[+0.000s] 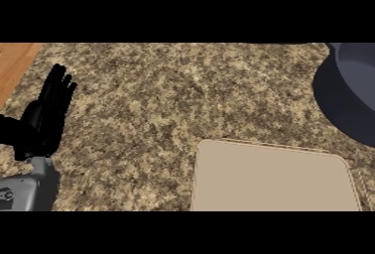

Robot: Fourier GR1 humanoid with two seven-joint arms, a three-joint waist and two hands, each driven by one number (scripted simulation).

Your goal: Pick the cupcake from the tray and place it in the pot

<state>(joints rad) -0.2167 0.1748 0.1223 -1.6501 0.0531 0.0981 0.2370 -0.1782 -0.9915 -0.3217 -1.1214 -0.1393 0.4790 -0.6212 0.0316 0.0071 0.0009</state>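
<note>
L hand [45, 115]: fingers straight, together, up, well left of tray [273, 178] | pot [350, 94]: upper right of tray | counter [176, 94] granite

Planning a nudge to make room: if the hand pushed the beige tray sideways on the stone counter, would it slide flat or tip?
The tray looks flat, wide and low-rimmed, so it would probably slide, not tip. It appears rigid, so likely no flexing. The speckled counter looks smooth, so little drag is likely.

Speckled granite counter [183, 94] carries a beige tray [275, 181] and, far right, a dark pot [351, 94].
</note>
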